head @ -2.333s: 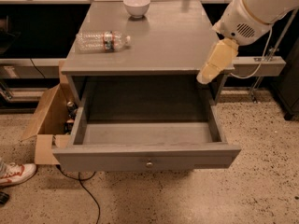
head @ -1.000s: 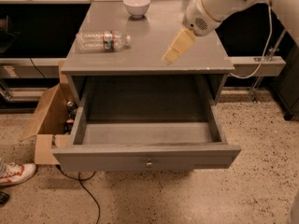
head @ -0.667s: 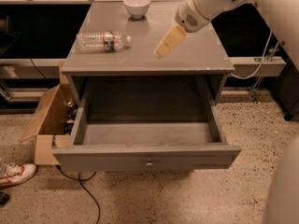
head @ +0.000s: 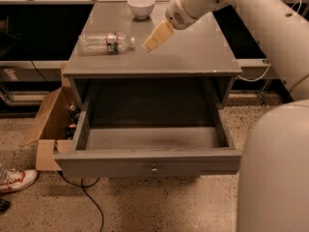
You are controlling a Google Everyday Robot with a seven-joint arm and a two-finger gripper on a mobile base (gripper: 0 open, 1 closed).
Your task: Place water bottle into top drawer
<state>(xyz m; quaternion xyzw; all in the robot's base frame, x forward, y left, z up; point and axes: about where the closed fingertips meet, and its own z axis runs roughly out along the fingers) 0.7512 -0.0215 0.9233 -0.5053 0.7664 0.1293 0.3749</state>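
The water bottle [head: 105, 42] lies on its side on the left of the grey cabinet top [head: 193, 52], its white cap pointing right. The top drawer [head: 149, 162] is pulled fully open below, with its small round knob at the front's centre, and its inside looks empty. My gripper [head: 148, 46] hangs over the cabinet top just right of the bottle's cap, a short gap away from it. It holds nothing.
A white bowl [head: 141, 6] stands at the back of the cabinet top. An open cardboard box [head: 47, 129] sits on the floor left of the cabinet, with a cable [head: 89, 197] beside it. A sneaker [head: 17, 179] is at the lower left. My arm fills the right side.
My gripper has moved steadily left across the cabinet top, from the front right corner to just right of the bottle's cap. The bottle and drawer have not moved.
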